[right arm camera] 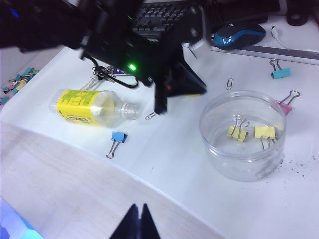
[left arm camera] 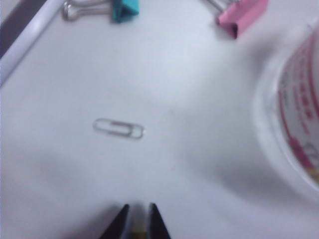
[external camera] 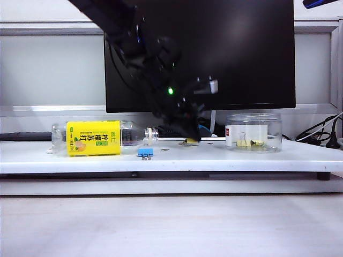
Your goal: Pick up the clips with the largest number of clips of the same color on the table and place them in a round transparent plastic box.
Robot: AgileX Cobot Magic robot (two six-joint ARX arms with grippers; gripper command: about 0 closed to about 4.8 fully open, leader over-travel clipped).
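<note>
My left gripper is down on the white table, just left of the round transparent plastic box. Its jaws stand narrow, with a small yellow clip pinched between them. Only a sliver of that clip shows in the left wrist view. Two yellow clips with wire handles lie inside the box. The box's labelled wall fills one side of the left wrist view. My right gripper hangs shut and empty over the wooden surface in front of the table.
A clear bottle with a yellow label lies on its side. Near it lies a blue binder clip. A teal clip, a pink clip and a wire paper clip lie beyond the left gripper. A monitor stands behind.
</note>
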